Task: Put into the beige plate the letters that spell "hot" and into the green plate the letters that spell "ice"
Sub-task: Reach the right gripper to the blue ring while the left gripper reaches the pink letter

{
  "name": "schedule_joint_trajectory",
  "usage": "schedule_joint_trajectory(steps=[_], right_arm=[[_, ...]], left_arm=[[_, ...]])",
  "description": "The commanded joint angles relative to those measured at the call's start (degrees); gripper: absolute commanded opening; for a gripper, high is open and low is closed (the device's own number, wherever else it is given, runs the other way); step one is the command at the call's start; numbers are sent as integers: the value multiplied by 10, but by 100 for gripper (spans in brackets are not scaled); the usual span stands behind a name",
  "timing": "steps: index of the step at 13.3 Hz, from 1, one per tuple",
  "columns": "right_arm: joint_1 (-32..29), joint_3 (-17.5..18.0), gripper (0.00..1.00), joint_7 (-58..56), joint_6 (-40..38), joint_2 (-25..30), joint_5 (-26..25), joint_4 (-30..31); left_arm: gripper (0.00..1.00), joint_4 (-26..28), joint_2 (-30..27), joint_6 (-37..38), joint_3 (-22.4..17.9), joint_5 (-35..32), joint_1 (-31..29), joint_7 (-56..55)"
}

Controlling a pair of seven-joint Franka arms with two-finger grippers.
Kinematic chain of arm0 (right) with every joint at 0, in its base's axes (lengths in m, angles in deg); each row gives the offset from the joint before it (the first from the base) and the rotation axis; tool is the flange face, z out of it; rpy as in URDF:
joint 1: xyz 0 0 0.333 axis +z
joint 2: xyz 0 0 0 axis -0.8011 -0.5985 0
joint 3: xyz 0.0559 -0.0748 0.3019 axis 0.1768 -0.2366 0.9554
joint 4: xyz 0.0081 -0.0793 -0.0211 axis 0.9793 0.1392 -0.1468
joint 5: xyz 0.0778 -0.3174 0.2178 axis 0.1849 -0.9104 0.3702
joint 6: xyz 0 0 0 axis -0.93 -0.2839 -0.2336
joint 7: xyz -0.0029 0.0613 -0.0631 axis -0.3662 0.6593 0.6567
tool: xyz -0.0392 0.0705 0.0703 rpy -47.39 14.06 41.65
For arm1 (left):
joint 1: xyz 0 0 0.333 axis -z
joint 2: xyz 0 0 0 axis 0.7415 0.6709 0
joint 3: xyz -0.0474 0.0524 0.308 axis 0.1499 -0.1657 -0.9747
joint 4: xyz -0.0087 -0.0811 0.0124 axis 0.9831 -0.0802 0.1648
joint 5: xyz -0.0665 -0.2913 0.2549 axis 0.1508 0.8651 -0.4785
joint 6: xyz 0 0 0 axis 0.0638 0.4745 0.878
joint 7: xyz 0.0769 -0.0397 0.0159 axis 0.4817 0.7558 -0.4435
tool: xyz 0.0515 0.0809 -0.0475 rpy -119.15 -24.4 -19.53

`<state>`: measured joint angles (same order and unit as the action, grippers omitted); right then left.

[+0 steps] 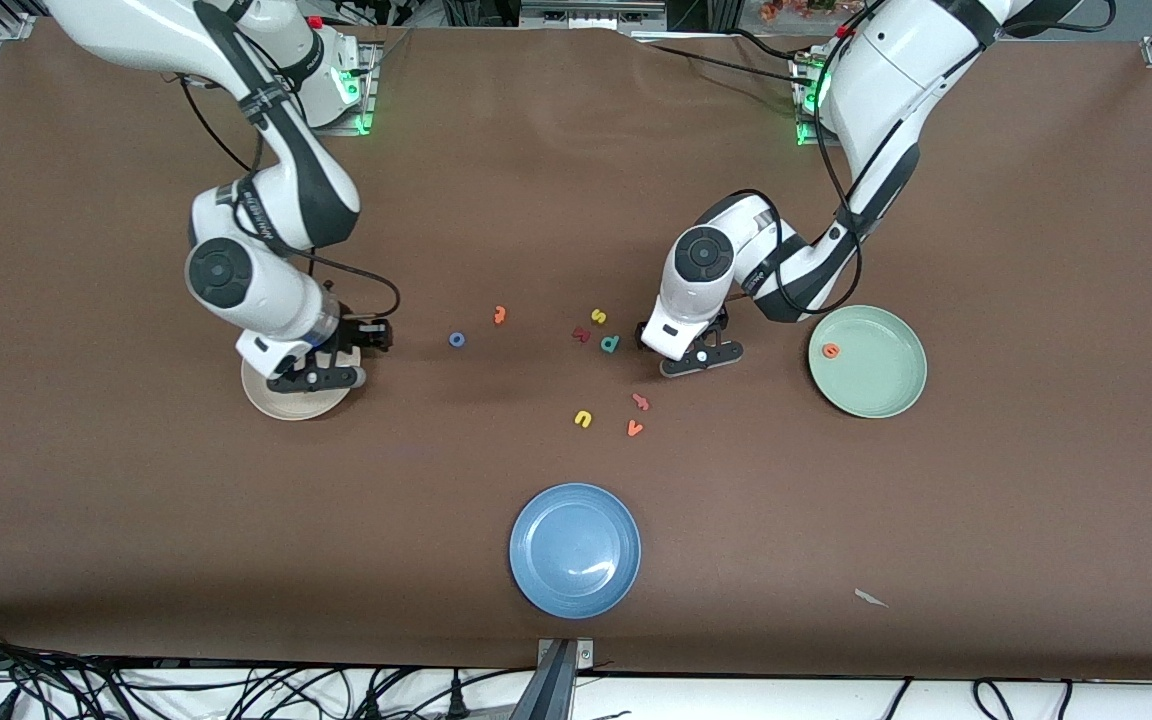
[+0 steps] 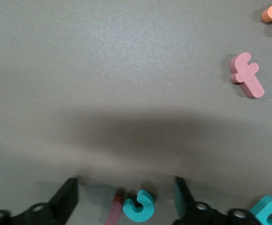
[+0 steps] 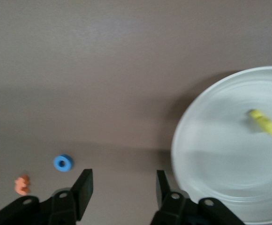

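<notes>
**A:** What do we see, starting at the right arm's end of the desk (image 1: 136, 520)?

**B:** We see the right gripper (image 1: 316, 378) raised at the edge of the beige plate (image 1: 281, 405), its fingers (image 3: 83, 190) spread with nothing between them. In the right wrist view a yellow letter (image 3: 265, 123) lies in that plate. Past the plate, toward the middle, the blue "o" (image 1: 457, 340) and the orange "t" (image 1: 500, 315) lie on the desk.

**A:** And the middle?

**B:** We find a loose cluster: a dark red letter (image 1: 581, 334), a yellow "s" (image 1: 598, 316) and a teal "p"-like letter (image 1: 610, 344). Nearer the front camera lie a yellow "u" (image 1: 583, 419), a salmon-pink letter (image 1: 641, 402) and an orange "v" (image 1: 635, 428). The blue plate (image 1: 575, 549) sits nearest the camera.

**A:** And the left arm?

**B:** The left gripper (image 1: 700, 358) hangs low just beside the cluster. Its wrist view shows its fingers (image 2: 66, 199) spread around the teal "c" (image 2: 139, 206) and the dark red "i" (image 2: 114, 211), not pinching either. The green plate (image 1: 891, 395) holds the orange "e" (image 1: 830, 351).
</notes>
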<state>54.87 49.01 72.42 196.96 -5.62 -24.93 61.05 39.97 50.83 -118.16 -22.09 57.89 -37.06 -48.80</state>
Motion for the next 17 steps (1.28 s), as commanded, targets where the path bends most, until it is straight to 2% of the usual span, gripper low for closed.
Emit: schedule_joint_trajectory(steps=[1,4,7,10,14,17], right_arm=[[31,-1,64,95,25,-9,4,1],[64,-1,64,175,56,-19,-5,5],[90,-3,64,211,120,-18,-21,43],[90,-3,64,214,203,-16,-23,98],[91,-3,64,214,278,-32,-36,138],[98,-3,64,215,283,-36,-35,140]], left_arm=[[61,1,-2,-5,-3,-17,5,-32],[58,3,-2,-4,-2,-17,6,-36],[32,6,-2,-3,-2,-16,5,-49],[18,6,-2,3,-2,-16,10,-58],[18,10,-2,3,-3,-16,10,-58],[19,13,-2,18,-3,-16,8,-47]])
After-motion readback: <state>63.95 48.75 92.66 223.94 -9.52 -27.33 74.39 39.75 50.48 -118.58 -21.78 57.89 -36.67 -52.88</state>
